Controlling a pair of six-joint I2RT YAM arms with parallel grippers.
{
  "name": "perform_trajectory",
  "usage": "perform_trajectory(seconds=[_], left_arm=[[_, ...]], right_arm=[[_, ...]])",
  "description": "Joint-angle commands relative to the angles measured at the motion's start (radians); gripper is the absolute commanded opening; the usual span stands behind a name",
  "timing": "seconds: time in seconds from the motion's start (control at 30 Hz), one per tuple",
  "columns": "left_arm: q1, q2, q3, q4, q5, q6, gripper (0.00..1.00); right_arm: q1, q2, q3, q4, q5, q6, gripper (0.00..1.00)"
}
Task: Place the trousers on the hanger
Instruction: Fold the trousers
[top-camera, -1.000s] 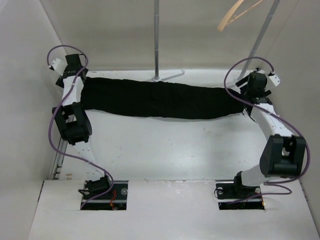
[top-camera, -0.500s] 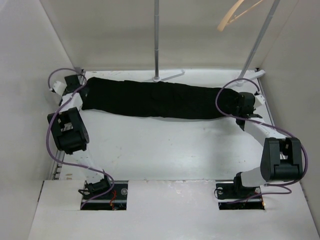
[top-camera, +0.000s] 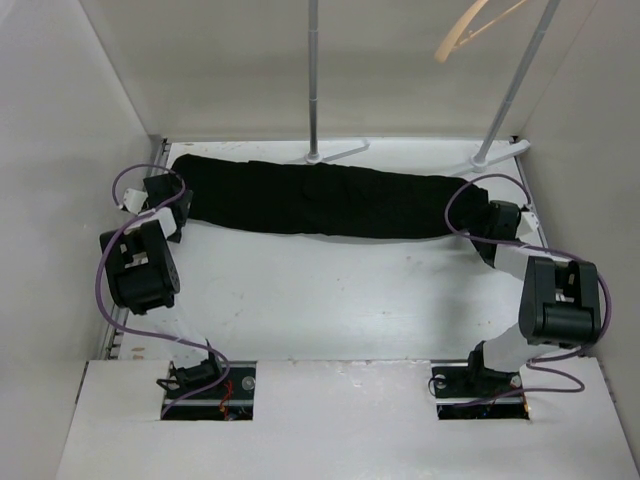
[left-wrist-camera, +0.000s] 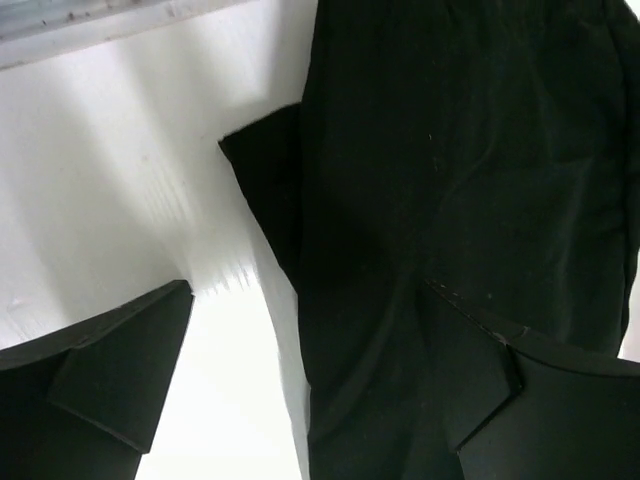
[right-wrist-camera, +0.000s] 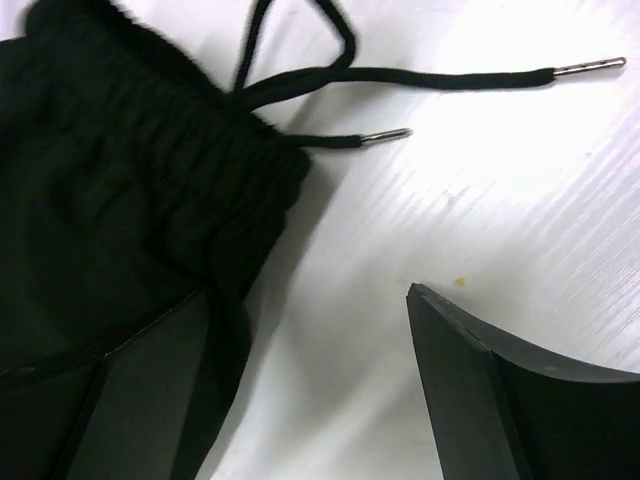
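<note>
White bench (top-camera: 330, 290) below; black trousers (top-camera: 320, 200) flat across its far half, 9 to 3 o'clock; hanger (top-camera: 452, 38) high at 1 o'clock, well apart; left end effector (left-wrist-camera: 310, 290) spread, straddling leg end; right end effector (right-wrist-camera: 308, 292) spread at drawstring waist.

Table (top-camera: 330, 290): white, flat, walled at left, right and rear.
Lying on it: trousers (top-camera: 320, 200), black, stretched flat left to right across the far half, gathered waist end at right. Their drawstring (right-wrist-camera: 440, 76), two metal-tipped ends, lies loose on the bare surface.
Standing at the far edge: centre rack foot (top-camera: 340, 150); right rack foot (top-camera: 500, 150).
</note>
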Motion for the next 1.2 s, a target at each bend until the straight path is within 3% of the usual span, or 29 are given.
perform_trajectory(seconds=[0.0, 0.2, 0.33, 0.37, 0.43, 0.5, 0.6, 0.87, 0.9, 1.17], left_arm=[[0.011, 0.055, 0.007, -0.003, 0.010, -0.032, 0.96], [0.005, 0.161, 0.128, 0.020, 0.034, -0.040, 0.86], [-0.001, 0.215, 0.165, 0.077, 0.036, -0.046, 0.69], [-0.001, 0.224, 0.168, 0.091, 0.036, -0.047, 0.63], [-0.001, 0.241, 0.174, 0.109, 0.031, -0.048, 0.45], [-0.001, 0.251, 0.179, 0.111, 0.028, -0.051, 0.22], [0.014, 0.235, 0.154, 0.114, -0.005, -0.051, 0.06], [0.088, 0.016, -0.031, 0.082, -0.160, -0.026, 0.00], [0.085, -0.082, -0.097, 0.048, -0.224, -0.002, 0.00], [0.069, -0.331, -0.301, -0.111, -0.351, 0.005, 0.00]], right_arm=[[-0.035, 0.042, 0.030, 0.088, -0.039, 0.020, 0.85], [-0.049, 0.143, 0.108, 0.093, -0.066, 0.041, 0.76], [-0.049, 0.208, 0.163, 0.088, -0.077, 0.069, 0.61], [-0.047, 0.223, 0.177, 0.088, -0.080, 0.070, 0.56], [-0.049, 0.249, 0.192, 0.082, -0.088, 0.092, 0.34], [-0.049, 0.249, 0.183, 0.086, -0.077, 0.116, 0.16], [-0.049, 0.202, 0.140, 0.090, -0.038, 0.127, 0.06], [-0.062, -0.008, 0.016, 0.057, 0.015, 0.155, 0.01], [-0.062, -0.104, -0.042, 0.031, 0.039, 0.155, 0.00], [-0.105, -0.356, -0.182, -0.079, 0.101, 0.179, 0.00]])
